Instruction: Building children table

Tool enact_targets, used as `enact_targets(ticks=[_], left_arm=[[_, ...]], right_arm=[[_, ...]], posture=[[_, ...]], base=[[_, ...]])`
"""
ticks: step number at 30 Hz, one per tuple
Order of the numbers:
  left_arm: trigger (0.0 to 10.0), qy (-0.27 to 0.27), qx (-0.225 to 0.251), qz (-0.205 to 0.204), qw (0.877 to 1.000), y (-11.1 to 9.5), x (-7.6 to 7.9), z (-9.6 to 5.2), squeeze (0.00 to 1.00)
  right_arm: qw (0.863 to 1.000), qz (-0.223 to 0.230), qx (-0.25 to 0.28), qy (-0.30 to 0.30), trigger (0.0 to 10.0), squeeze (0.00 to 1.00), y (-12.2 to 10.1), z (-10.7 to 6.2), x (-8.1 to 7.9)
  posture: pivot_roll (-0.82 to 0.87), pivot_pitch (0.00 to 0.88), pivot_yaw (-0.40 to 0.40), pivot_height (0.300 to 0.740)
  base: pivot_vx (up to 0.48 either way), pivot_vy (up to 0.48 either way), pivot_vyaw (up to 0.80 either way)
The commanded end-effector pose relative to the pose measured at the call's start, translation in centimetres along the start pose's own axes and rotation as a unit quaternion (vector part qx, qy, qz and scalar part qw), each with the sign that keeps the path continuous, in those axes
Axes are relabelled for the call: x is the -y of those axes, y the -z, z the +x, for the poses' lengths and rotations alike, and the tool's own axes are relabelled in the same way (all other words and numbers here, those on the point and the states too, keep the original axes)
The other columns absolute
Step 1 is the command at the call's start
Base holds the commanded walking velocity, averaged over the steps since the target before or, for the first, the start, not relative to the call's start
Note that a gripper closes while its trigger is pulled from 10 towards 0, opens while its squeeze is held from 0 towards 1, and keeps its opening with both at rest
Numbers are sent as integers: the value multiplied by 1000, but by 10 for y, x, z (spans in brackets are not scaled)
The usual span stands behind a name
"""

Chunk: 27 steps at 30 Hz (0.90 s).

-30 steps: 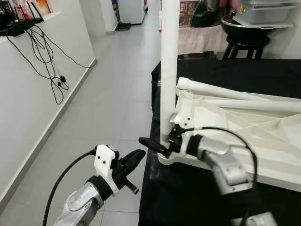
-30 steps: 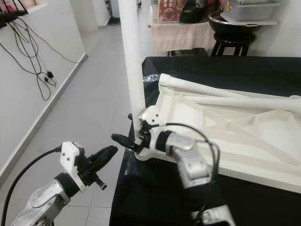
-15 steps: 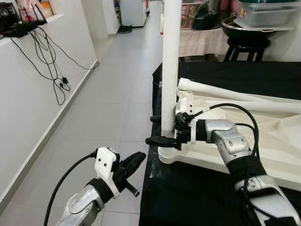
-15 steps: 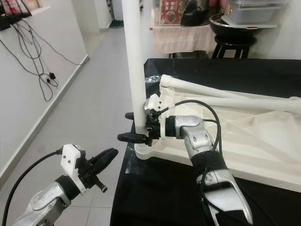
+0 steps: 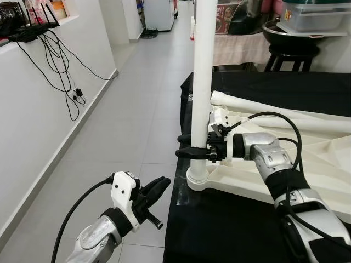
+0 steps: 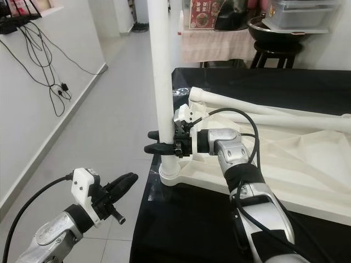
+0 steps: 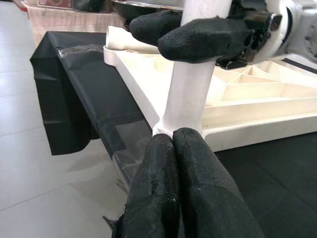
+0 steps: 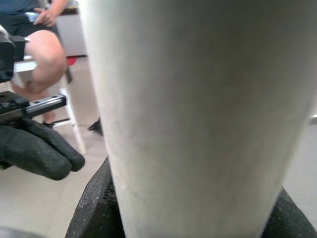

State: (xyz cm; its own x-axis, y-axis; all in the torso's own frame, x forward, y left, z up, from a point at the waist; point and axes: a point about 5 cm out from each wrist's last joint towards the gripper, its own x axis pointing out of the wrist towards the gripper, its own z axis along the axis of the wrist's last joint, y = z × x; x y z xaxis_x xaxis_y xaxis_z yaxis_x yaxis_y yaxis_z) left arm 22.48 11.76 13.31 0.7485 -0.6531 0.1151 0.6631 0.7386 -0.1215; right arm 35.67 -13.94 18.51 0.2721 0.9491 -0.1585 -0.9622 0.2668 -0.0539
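Right pincer: raised up the upright white leg since a second ago, now clamped around it above its socket in the upturned white table on the black tabletop. Left pincer: held shut, empty, over the floor beside the tabletop. A seated person's knee is recorded in the right wrist view.

I stand in a home's tiled hallway: a router with dangling cables on a ledge, a stool, storage boxes behind
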Motion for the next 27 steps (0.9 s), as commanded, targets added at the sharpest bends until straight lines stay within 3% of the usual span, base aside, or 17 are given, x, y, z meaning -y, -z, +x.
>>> enact_targets(ticks=[1, 5, 6, 7, 8, 9, 10, 12, 14, 17, 18, 19, 20, 21, 23, 25, 27], left_arm=[[10000, -2, -3, 2, 1000, 0, 0, -2, 0], [10000, -3, -2, 3, 1000, -1, -1, -3, 0], [10000, -4, -1, 3, 1000, -2, -2, -4, 0], [10000, -5, 0, 4, 1000, -3, -4, -5, 0], [10000, -5, 0, 4, 1000, -4, -4, -5, 0], [10000, -5, 0, 4, 1000, -4, -4, -5, 0], [10000, -4, -1, 5, 1000, -2, -7, -4, 0], [10000, -4, -1, 5, 1000, -2, -7, -4, 0], [10000, 0, -2, 3, 1000, -1, -7, -2, 0], [10000, 3, -4, 2, 1000, -1, -8, -1, 0], [10000, 0, -3, 4, 1000, -1, -8, -2, 0], [10000, -5, -2, 6, 1000, -1, -9, -2, 0], [10000, -5, -2, 6, 1000, -1, -9, -2, 0], [10000, -8, -1, 8, 1000, -1, -9, -2, 0], [10000, -9, -1, 8, 1000, -1, -9, -1, 0], [10000, -6, -3, 7, 1000, 0, -8, -1, 0], [10000, -6, -3, 7, 1000, 0, -8, -1, 0]], right_arm=[[998, 13, -30, 48, 0, 0, 21, -1, -5], [993, 21, -28, 111, 0, 0, 26, 0, -16], [969, 56, 9, 242, 0, 0, 32, 11, -25], [929, 131, 20, 345, 0, 0, 48, 20, -48], [923, 151, -4, 355, 0, 0, 60, 27, -75], [923, 151, -4, 355, 0, 0, 60, 27, -75], [926, 103, -10, 362, 0, 0, 57, 25, -71], [926, 103, -10, 362, 0, 0, 57, 25, -71], [924, 98, -11, 370, 0, 0, 56, 18, -53], [934, 80, -23, 347, 0, 0, 53, 28, -56], [937, 75, -27, 339, 3412, 0, 51, 32, -61], [944, 81, -19, 320, 10000, 0, 47, 35, -65], [944, 81, -19, 320, 10000, 0, 47, 35, -65], [948, 97, -11, 304, 10000, 1000, 44, 37, -69], [951, 107, -3, 290, 10000, 1000, 41, 37, -72], [971, 90, 41, 219, 10000, 1000, 23, 38, -74], [971, 90, 41, 219, 10000, 1000, 23, 38, -74]], posture=[[4, 55, 21, 740], [-3, 62, 15, 740], [-19, 65, 16, 740], [-37, 70, 27, 740], [-37, 72, 33, 740], [-37, 72, 33, 740], [-61, 43, 62, 740], [-61, 43, 62, 740], [-27, 49, 38, 740], [-36, 38, 43, 740], [-37, 38, 44, 740], [-26, 37, 40, 740], [-26, 37, 40, 740], [-26, 37, 40, 740], [-22, 32, 41, 740], [-21, 31, 40, 740], [-21, 31, 40, 740]], base=[[0, 0, 0], [0, 0, 0], [0, 0, 0], [0, 0, 0], [0, 0, 0], [0, 0, 0], [0, 0, 0], [0, 0, 0], [0, 0, 0], [0, 0, 0], [0, 0, 0], [0, 0, 0], [0, 0, 0], [0, 0, 0], [0, 0, 0], [0, 0, 0], [0, 0, 0]])
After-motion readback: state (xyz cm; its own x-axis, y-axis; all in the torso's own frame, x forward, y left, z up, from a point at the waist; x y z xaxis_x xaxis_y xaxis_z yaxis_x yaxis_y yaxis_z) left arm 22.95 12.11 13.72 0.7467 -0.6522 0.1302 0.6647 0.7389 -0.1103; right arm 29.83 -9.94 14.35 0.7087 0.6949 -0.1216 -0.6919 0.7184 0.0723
